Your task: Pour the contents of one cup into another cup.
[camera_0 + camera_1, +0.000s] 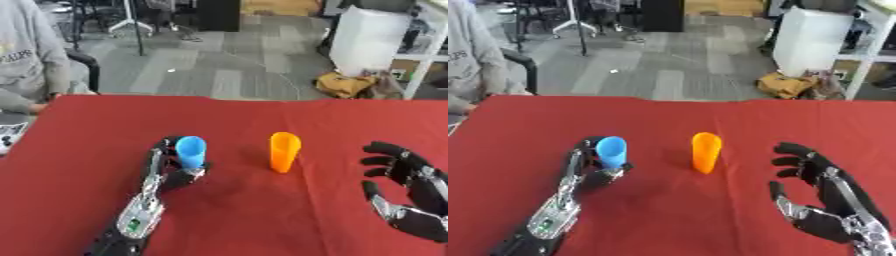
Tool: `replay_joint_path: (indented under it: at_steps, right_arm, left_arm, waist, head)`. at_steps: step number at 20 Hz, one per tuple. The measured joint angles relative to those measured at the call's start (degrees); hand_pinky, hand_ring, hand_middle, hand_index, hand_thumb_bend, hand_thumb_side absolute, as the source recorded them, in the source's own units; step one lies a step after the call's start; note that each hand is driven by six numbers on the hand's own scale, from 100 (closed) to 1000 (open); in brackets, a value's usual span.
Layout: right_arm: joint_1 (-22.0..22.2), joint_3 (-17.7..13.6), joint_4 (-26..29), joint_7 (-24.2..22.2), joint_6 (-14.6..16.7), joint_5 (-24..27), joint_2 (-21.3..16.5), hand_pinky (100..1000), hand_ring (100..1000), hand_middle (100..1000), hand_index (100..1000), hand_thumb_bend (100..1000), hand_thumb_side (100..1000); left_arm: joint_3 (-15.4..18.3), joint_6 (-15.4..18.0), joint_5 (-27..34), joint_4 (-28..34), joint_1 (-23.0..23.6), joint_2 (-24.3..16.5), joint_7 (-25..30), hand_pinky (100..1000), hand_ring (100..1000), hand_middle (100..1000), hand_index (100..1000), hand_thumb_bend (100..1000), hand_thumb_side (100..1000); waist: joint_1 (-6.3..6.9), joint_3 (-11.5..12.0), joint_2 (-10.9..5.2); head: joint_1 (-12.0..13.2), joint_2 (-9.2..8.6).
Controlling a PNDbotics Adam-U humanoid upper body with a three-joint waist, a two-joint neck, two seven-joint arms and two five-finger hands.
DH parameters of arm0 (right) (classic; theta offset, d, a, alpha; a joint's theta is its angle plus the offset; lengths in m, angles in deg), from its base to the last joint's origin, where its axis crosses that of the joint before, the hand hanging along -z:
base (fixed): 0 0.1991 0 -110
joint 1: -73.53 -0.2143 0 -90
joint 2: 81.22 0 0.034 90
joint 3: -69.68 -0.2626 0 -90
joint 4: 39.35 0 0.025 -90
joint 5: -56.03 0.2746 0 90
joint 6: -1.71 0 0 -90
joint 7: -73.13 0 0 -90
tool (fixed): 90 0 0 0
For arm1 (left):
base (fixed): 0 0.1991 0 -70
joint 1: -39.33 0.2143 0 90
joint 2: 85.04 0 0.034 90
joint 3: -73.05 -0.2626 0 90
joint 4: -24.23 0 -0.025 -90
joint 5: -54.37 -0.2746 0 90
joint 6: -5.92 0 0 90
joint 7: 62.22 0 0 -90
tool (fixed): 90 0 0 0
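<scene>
Left hand (171, 172) curled round blue cup (191, 151), right hand (820, 200) spread idle; upright orange cup (283, 151) mid-bench.

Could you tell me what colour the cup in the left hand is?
Blue cup, clearest in the left eye view.

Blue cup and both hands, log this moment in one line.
left hand: shut on blue cup | orange cup: upright, free | right hand: open, idle
</scene>
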Motion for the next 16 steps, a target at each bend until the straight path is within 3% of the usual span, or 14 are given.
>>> replay_joint_path:
  at_steps: [9,15,16]
  right_arm:
    - [-0.30,0.30,-0.01,-0.15,0.12,0.01,0.00,704,778,810,890,205,100]
    - [-0.31,0.30,-0.02,-0.23,0.19,0.01,0.00,705,776,809,890,204,100]
    - [-0.31,0.30,-0.02,-0.25,0.21,0.01,0.00,705,776,809,891,203,100]
  left_arm:
    - [0.03,0.50,-0.47,-1.47,-0.89,0.00,0.96,412,543,532,745,772,100]
    - [0.03,1.40,-0.48,-1.48,-1.00,0.01,2.23,352,484,473,708,693,100]
    - [0.02,1.50,-0.48,-1.45,-1.00,0.01,2.44,336,467,457,693,647,100]
  waist:
    - [-0.07,-0.38,0.20]
    - [-0.08,-0.45,0.42]
    - [-0.07,-0.45,0.43]
  head:
    - [0.20,-0.04]
    - [0.28,-0.05]
    - [0.28,-0.05]
